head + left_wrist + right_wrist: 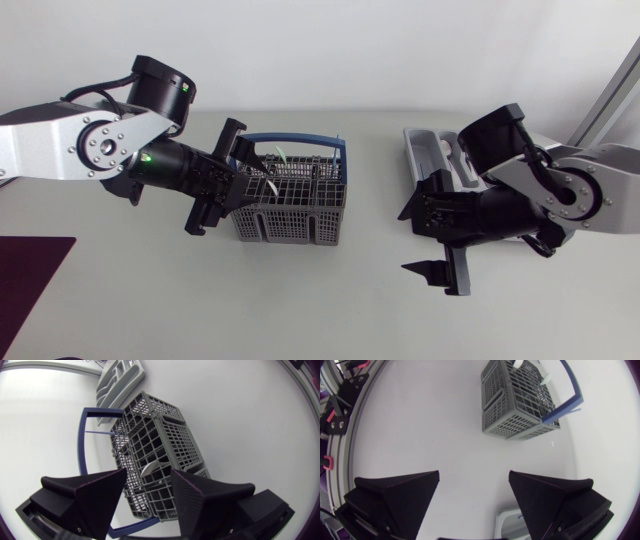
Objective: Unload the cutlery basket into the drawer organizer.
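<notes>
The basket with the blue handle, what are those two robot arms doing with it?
They are emptying the cutlery basket into the drawer organizer. The left gripper hangs open right over one end of the basket, with cutlery below its fingers, but it holds nothing. The right gripper is open and empty too, above the bare table between the basket and the organizer.

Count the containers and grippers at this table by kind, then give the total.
Cutlery basket: 1
Drawer organizer: 1
Grippers: 2 (left gripper, right gripper), both open
Total: 4
The cutlery inside the basket is too hidden to count.
</notes>
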`<state>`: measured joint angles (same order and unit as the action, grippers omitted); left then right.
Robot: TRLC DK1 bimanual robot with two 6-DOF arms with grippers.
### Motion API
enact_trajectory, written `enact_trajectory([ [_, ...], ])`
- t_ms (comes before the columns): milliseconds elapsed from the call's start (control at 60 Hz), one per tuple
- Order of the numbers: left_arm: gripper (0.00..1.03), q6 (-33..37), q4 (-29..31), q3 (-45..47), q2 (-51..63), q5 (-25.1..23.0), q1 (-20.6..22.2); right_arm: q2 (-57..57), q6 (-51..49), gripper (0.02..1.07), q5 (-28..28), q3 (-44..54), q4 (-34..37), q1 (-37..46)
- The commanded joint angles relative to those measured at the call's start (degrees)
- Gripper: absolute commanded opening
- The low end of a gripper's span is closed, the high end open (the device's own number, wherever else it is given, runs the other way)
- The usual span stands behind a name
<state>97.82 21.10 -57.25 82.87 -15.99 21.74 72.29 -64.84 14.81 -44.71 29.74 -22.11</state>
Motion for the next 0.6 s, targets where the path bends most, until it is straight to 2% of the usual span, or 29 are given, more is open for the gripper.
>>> enact_trajectory([
  [0,0.62,3.5,-0.4,0.7,2.2,0.1,0.4,-1.8,4.0,1.02,0.0,2.3,-0.9,-2.8],
  [383,0.6,7.0,-3.0,-0.8,5.6,1.4,0.2,-5.4,9.5,1.02,0.0,6.8,-3.8,-9.7],
  [500,0.51,7.2,-3.5,-1.6,6.3,1.4,0.2,-6.2,10.3,1.02,0.0,7.1,-3.8,-10.4],
  [583,0.51,7.2,-3.7,-2.1,6.7,1.7,0.5,-7.1,10.4,1.02,0.0,7.6,-3.8,-10.6],
])
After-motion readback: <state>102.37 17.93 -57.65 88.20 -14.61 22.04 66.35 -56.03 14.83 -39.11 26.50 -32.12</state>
